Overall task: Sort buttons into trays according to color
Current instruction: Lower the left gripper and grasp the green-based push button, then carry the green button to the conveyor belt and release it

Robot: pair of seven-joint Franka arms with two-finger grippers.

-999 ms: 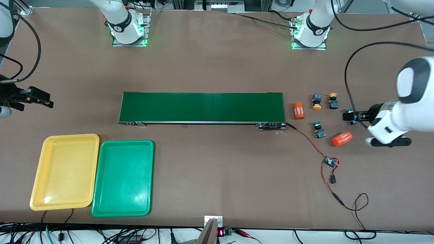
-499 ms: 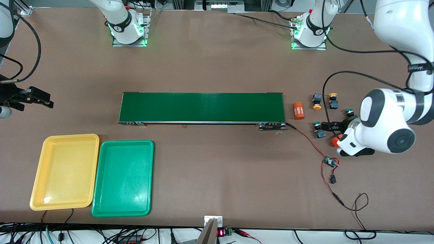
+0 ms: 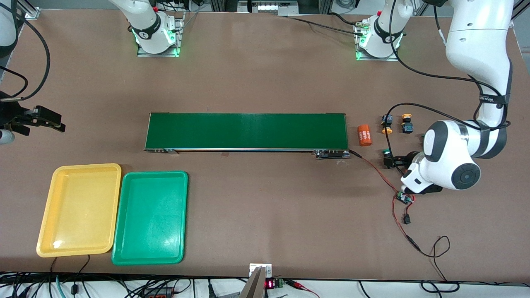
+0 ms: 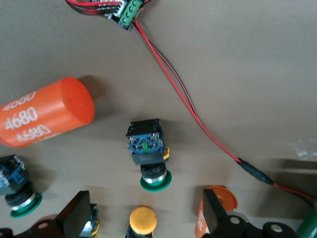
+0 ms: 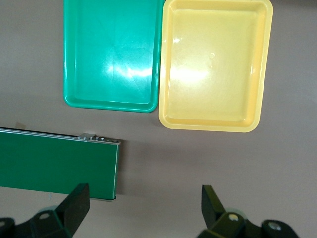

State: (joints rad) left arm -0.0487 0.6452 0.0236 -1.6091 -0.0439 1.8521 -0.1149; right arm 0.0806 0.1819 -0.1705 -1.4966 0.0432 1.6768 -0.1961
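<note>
The landmark here is the long dark green conveyor belt (image 3: 246, 131) lying across the middle of the brown counter (image 3: 265, 74).

Off the belt's end toward the left arm's end of the counter lie the small push-button switches with dark blue-black bodies. Two yellow-capped buttons (image 3: 387, 123) (image 3: 407, 123) sit side by side, slightly farther from the front camera than the belt's near edge. A green-capped button (image 3: 387, 153) lies nearer to the front camera than those two, level with the belt's near corner. In the left wrist view, this green-capped button (image 4: 148, 156) lies on its side between the jaws' line of reach, and a second green-capped button (image 4: 17, 186) shows near the edge. An orange cylinder with white print (image 3: 364, 135) lies just beside the belt's end, and another orange cylinder (image 4: 44, 113) appears in the left wrist view. A tiny circuit board on red-black wires (image 3: 403, 198) lies nearer to the front camera than the buttons.

The left gripper (image 4: 148, 223) hangs over the green-capped button, its jaws spread wide and grasping nothing.

The shallow yellow plastic tray (image 3: 54, 244) and the shallow green plastic tray (image 3: 124, 256) lie touching side by side, nearer to the front camera than the belt, toward the right arm's end.

The right gripper (image 5: 143, 208) waits over the counter by that end of the belt, jaws released and empty.
</note>
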